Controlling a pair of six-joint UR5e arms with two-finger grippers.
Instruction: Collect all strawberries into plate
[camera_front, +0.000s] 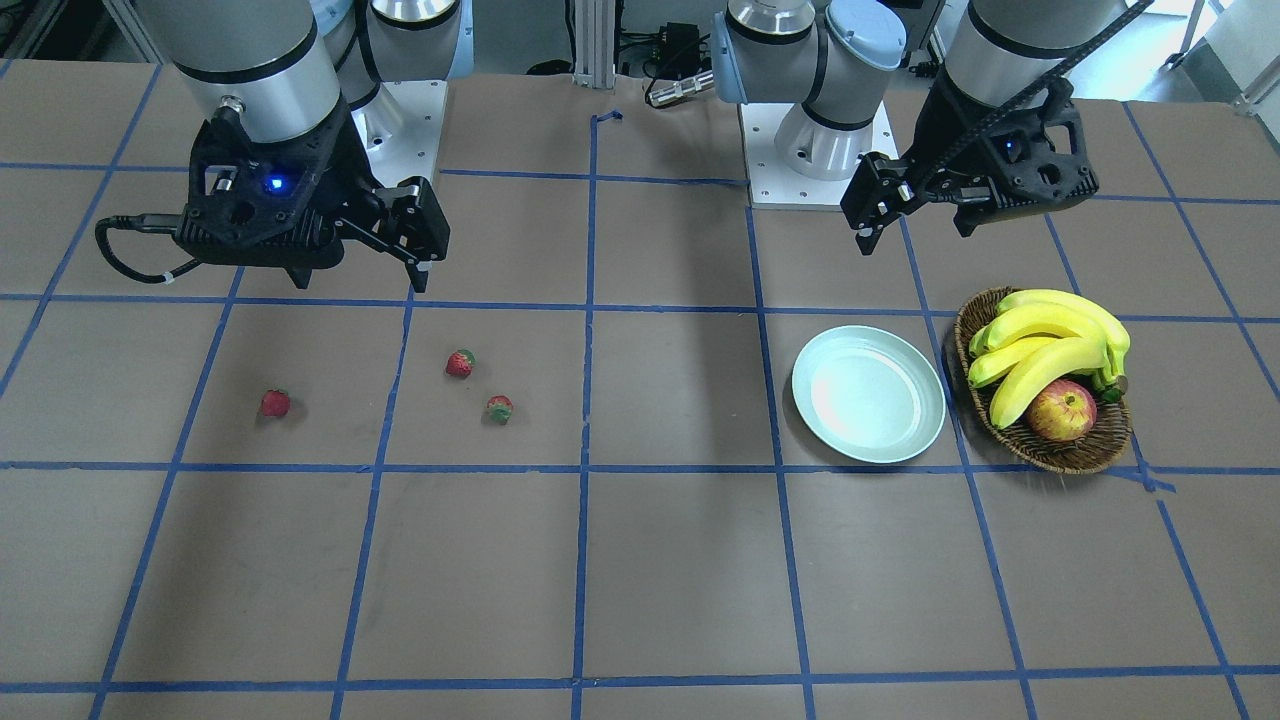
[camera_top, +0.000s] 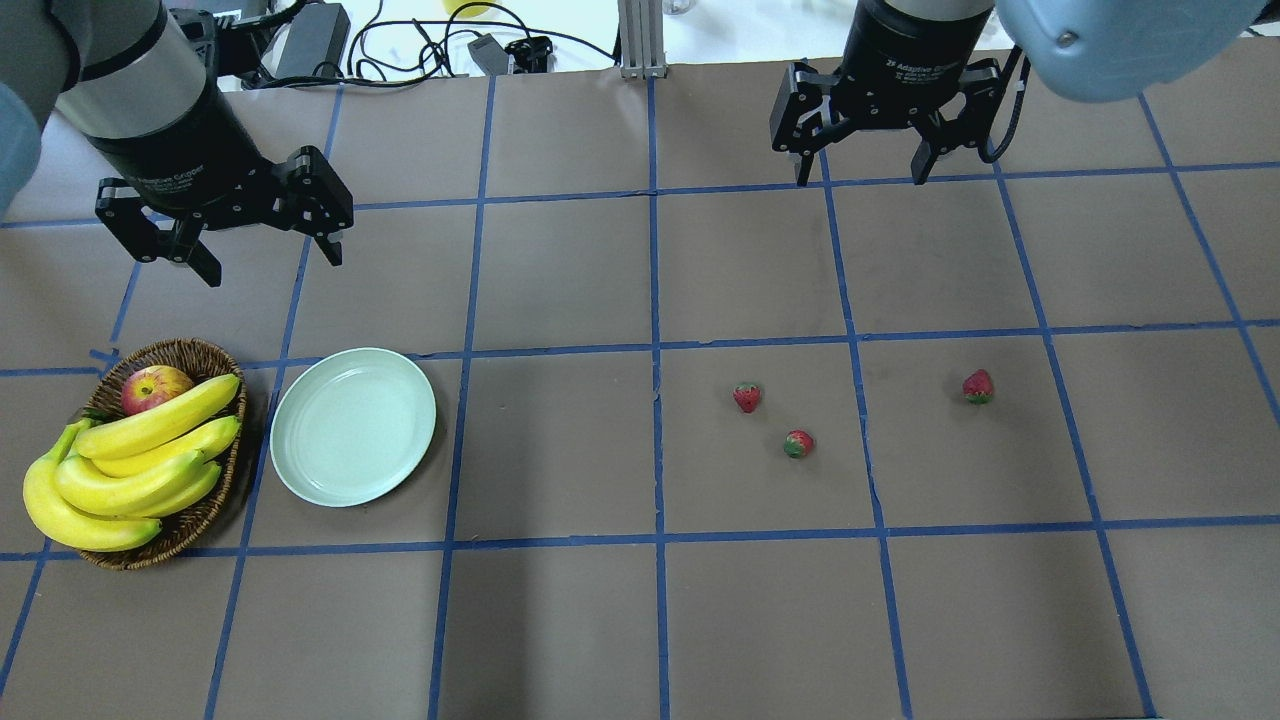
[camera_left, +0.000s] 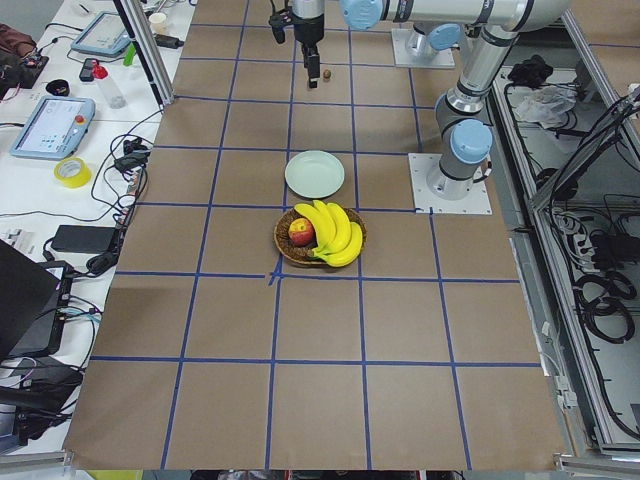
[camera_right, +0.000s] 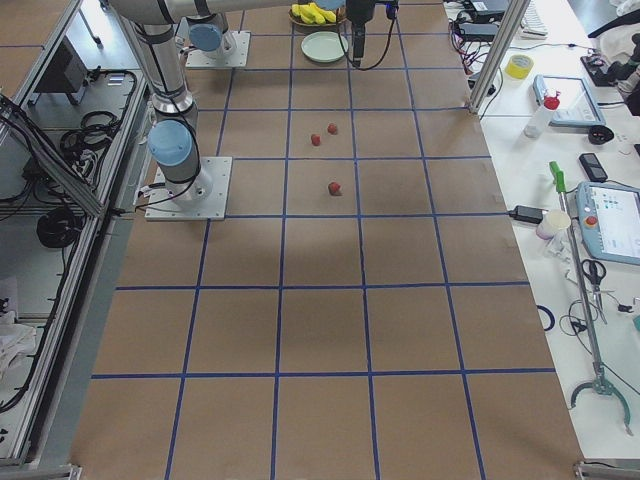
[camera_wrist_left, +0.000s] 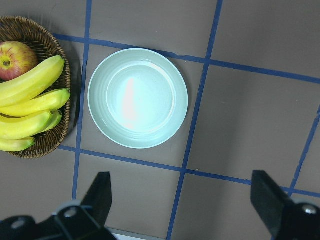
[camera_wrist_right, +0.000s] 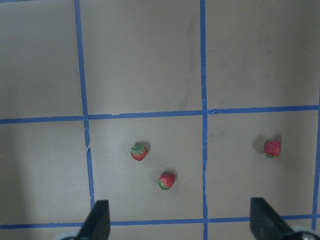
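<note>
Nothing had been collected yet. In the overhead view the mint-green plate (camera_top: 353, 425) sat bare at centre left, just beside the wicker basket (camera_top: 190, 352) of bananas (camera_top: 140, 460) and an apple (camera_top: 152, 386). All three strawberries lay on the brown table (camera_top: 560, 620) right of centre: one strawberry (camera_top: 747, 397) near a second strawberry (camera_top: 798, 443), the third strawberry (camera_top: 978, 386) apart further right. The right gripper (camera_top: 860, 178) hung at upper right, jaws wide and empty. The left gripper (camera_top: 272, 262), likewise spread and empty, hung at upper left. Open table lay between fruit and plate; only the basket crowded the plate's left rim.
</note>
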